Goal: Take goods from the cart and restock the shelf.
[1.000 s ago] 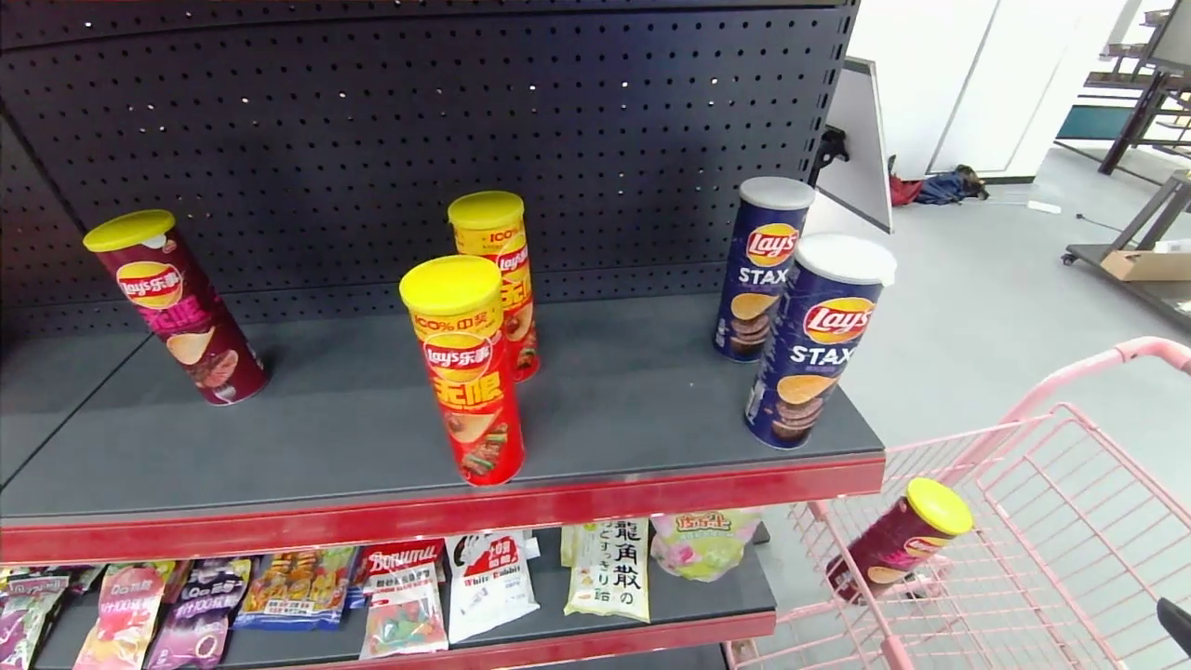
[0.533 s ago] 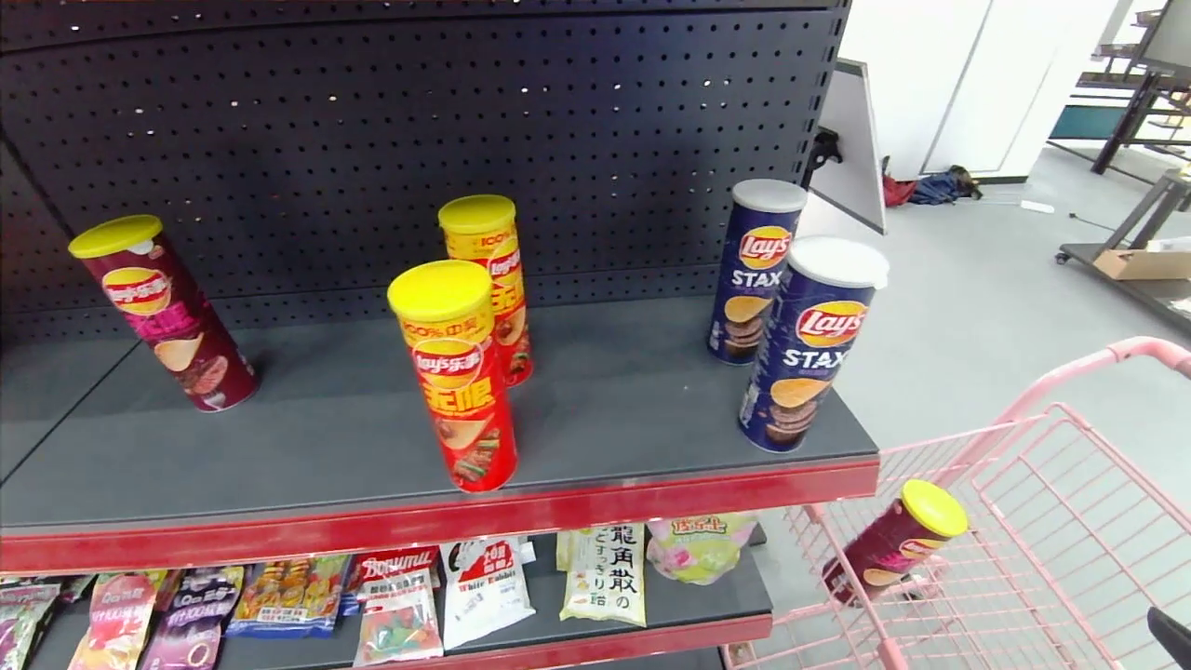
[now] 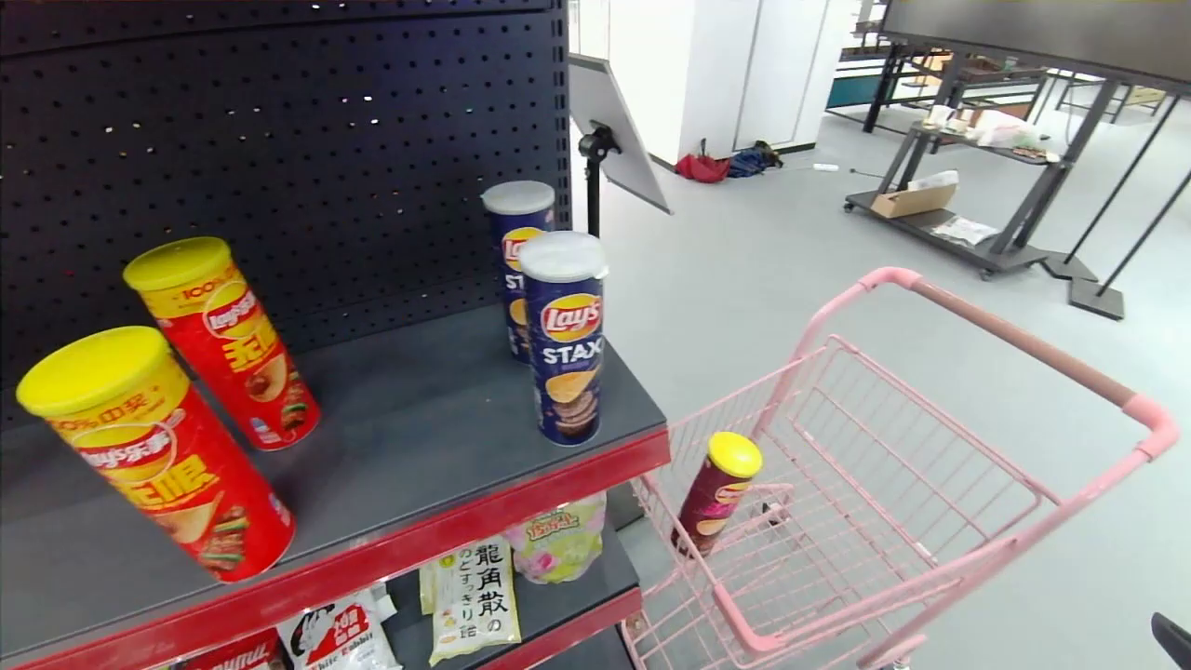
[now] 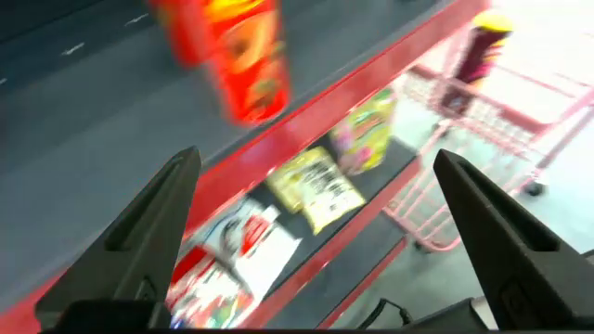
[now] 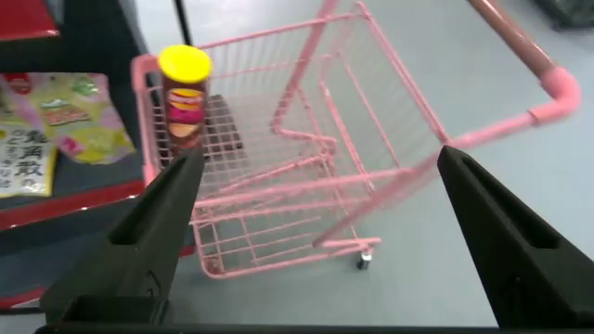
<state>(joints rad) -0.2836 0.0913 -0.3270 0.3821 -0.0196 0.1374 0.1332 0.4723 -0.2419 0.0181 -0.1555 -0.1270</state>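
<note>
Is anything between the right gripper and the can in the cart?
Nothing visible. The maroon cylindrical can with yellow lid stands in the open-topped pink wire cart; the open right gripper sits apart from it.

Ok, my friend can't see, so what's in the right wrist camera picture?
A maroon chip can with a yellow lid sits in a corner of a pink wire cart. The right gripper has two dark fingers spread wide open in front of it. Snack bags lie on a low shelf beside the cart.
</note>
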